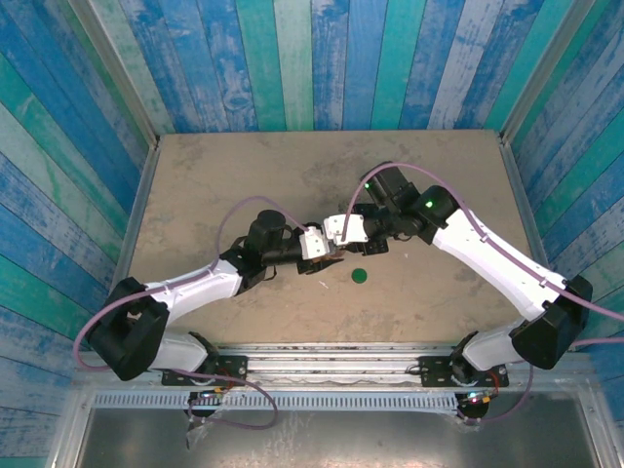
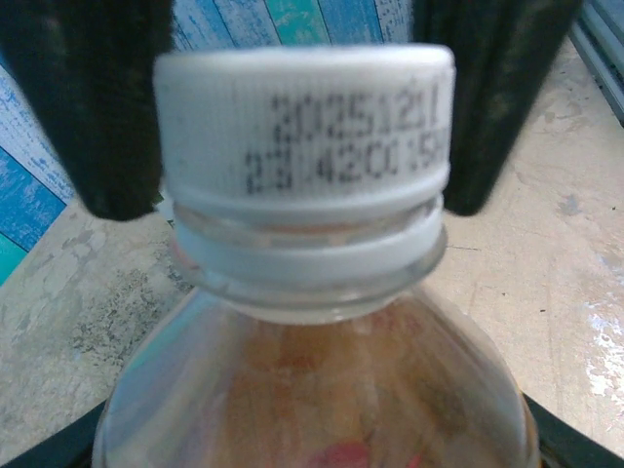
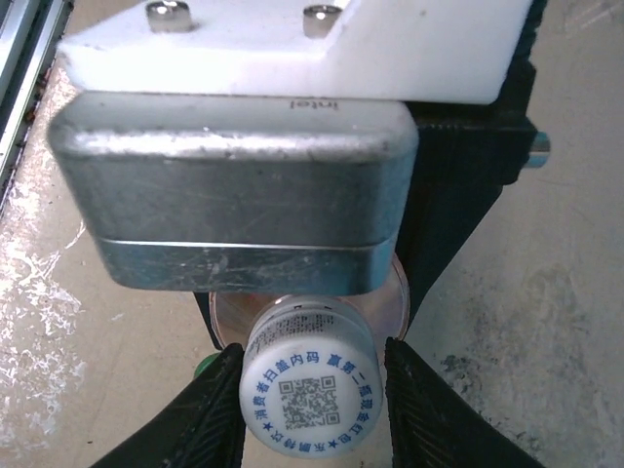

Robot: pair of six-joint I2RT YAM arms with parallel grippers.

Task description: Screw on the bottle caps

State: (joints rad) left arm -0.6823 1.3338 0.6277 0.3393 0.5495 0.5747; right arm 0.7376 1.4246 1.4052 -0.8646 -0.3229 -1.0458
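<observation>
- Left fingers [image 2: 44,452] pinch the clear bottle [image 2: 312,390] by its body.
- Right fingers [image 3: 210,421] flank the white cap [image 3: 310,395] on its neck.
- Green cap [image 1: 359,276] lies on desk [image 1: 244,166], centre frame.

Close on white cap [image 2: 304,122], date code printed on side, seated on neck of clear bottle [image 2: 312,390] holding amber liquid; dark fingers [image 2: 88,107] of right hand [image 2: 292,200] on both sides. Speckled worktop [image 2: 546,292] behind.

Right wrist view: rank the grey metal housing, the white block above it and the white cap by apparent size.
1. grey metal housing, largest.
2. white block, though the frame's top edge crops it.
3. white cap, smallest.
</observation>
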